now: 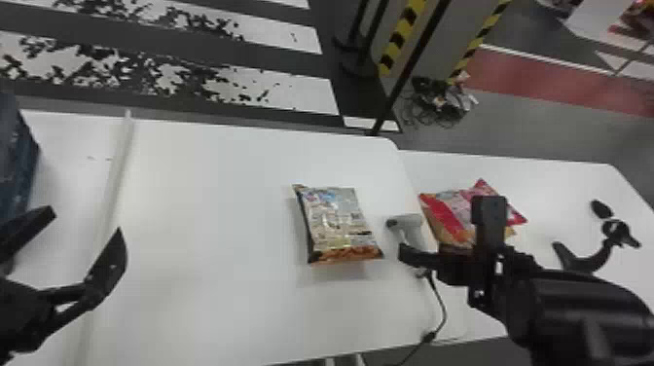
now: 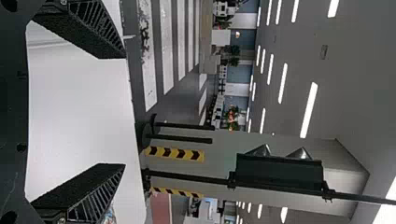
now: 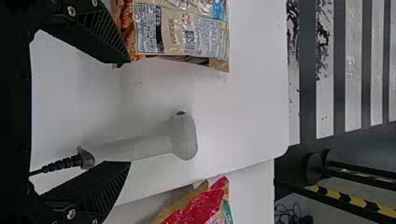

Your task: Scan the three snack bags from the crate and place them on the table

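Note:
My left gripper (image 1: pixel 82 228) stands open above the table's left part; in the left wrist view the left gripper (image 2: pixel 124 111) has nothing between its fingers. A tan snack bag with an orange end (image 1: pixel 338 224) lies flat mid-table. Right of it is the white scanner (image 1: pixel 408 225), also seen as a scanner lying on its side (image 3: pixel 183 137). The open right gripper (image 1: pixel 445 228) is over the scanner's handle; in the right wrist view, the right gripper (image 3: pixel 130 112) has its lower finger close to the handle. Red and pink snack packaging (image 1: pixel 450 209) lies on the right table, partly behind that gripper.
A dark blue container (image 1: pixel 17 160) stands at the left edge. A pale strip (image 1: pixel 114 175) crosses the white table (image 1: pixel 209 301). The scanner's cable (image 1: pixel 442 304) runs toward the front edge. Black objects (image 1: pixel 591 258) lie on the right-hand table, beyond the right arm.

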`<move>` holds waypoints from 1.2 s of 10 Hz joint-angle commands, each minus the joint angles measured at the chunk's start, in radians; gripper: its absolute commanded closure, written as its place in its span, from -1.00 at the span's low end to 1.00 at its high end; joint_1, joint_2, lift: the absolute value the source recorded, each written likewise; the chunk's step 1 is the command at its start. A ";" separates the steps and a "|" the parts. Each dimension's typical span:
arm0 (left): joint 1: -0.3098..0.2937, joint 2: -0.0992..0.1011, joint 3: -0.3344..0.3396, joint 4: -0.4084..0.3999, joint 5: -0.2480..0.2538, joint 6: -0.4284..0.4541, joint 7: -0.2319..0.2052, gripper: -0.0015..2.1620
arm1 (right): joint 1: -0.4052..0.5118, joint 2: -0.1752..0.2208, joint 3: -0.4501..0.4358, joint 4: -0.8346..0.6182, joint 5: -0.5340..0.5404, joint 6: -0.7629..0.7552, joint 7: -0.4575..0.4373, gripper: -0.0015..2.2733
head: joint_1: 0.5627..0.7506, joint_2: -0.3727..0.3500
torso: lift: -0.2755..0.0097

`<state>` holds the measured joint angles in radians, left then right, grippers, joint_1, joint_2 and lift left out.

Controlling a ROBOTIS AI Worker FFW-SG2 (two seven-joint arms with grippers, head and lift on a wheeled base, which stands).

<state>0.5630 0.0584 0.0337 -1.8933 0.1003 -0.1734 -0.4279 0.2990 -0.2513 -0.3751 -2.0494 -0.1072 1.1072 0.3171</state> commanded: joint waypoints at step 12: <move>-0.011 -0.002 0.006 0.122 0.012 -0.103 0.001 -0.97 | -0.321 -0.154 0.147 0.597 0.095 -0.151 0.117 0.79 | 0.41 -0.94 | 0.50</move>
<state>0.5555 0.0555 0.0394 -1.7764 0.1084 -0.2738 -0.4264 -0.0129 -0.4043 -0.2347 -1.4652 -0.0196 0.9577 0.4361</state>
